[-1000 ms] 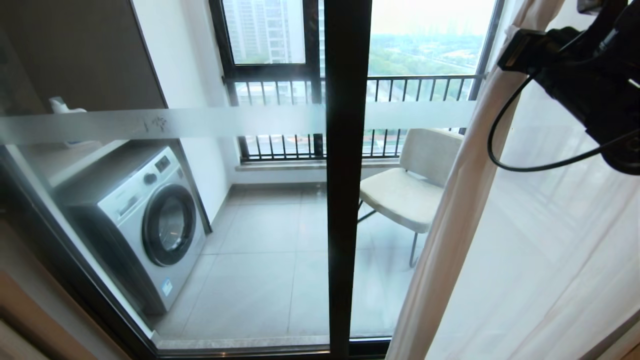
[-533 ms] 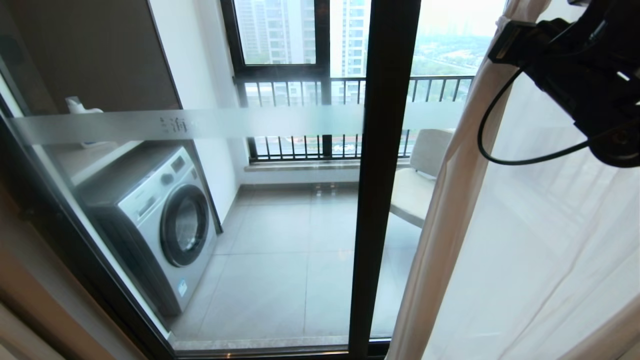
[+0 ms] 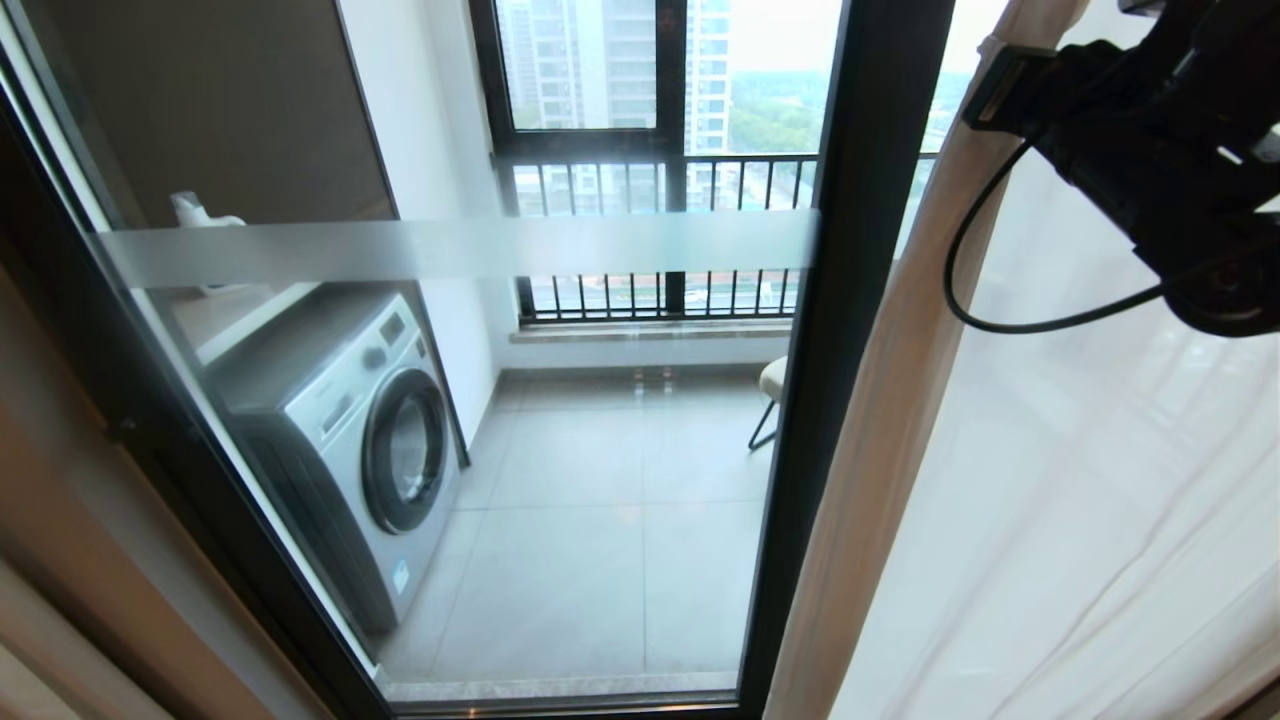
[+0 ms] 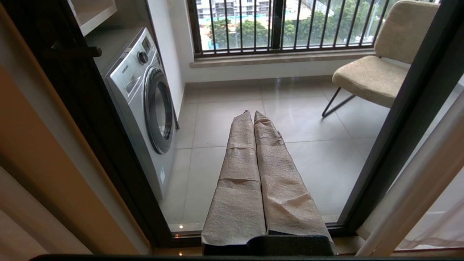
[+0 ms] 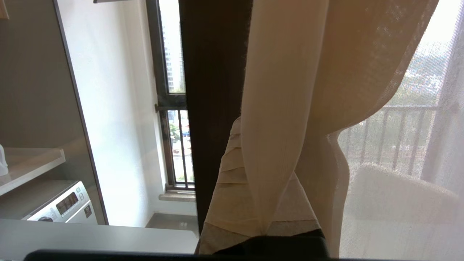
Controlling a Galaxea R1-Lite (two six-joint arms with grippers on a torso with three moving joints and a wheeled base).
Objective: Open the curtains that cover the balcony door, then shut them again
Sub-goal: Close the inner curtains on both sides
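Note:
The balcony door (image 3: 850,300) is a glass panel in a thick black frame with a frosted band (image 3: 450,248) across it. The sheer white curtains (image 3: 1050,500) hang at the right, their leading edge (image 3: 880,400) lying just over the door's upright. At the upper right, my right gripper (image 3: 1000,85) is shut on that edge. In the right wrist view the taped fingers (image 5: 224,174) of the right gripper (image 5: 250,130) pinch a fold of the curtains (image 5: 275,90). My left gripper (image 4: 253,114) hangs low, pointing at the glass, shut with nothing in it.
Behind the glass stand a washing machine (image 3: 370,440), a beige chair (image 4: 377,72) and a black-framed window with railing bars (image 3: 650,180). A white bottle (image 3: 195,210) sits on a shelf above the machine. A beige surface (image 3: 60,560) borders the door on the left.
The whole scene has slid right in the head view, so the camera moved left. The held curtain edge came along and now, with the door's upright, covers most of the chair.

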